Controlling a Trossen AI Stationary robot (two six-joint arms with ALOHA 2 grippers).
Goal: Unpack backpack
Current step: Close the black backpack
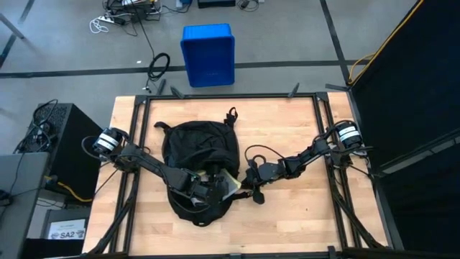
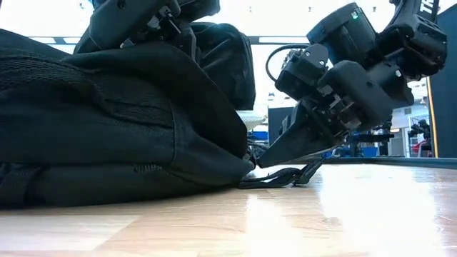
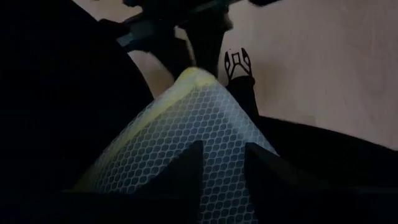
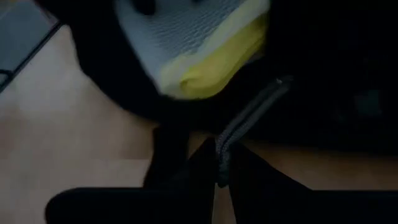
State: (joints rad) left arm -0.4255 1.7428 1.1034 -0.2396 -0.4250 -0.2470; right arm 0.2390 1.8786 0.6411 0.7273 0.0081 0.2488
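Right tool (image 4: 217, 180) clamped on the backpack's (image 1: 198, 144) cord; left tool (image 3: 221, 168) grips yellow mesh pouch (image 3: 186, 143)

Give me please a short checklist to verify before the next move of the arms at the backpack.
1. Backpack lies flat on the table: ok.
2. Right gripper shut on the zipper cord: ok.
3. Left gripper at the mesh pouch in the bag's opening: ok; whether it grips it: cannot tell.
4. Pouch free of the bag: not ok, only a corner shows.
5. Opening wide enough for the pouch: cannot tell.
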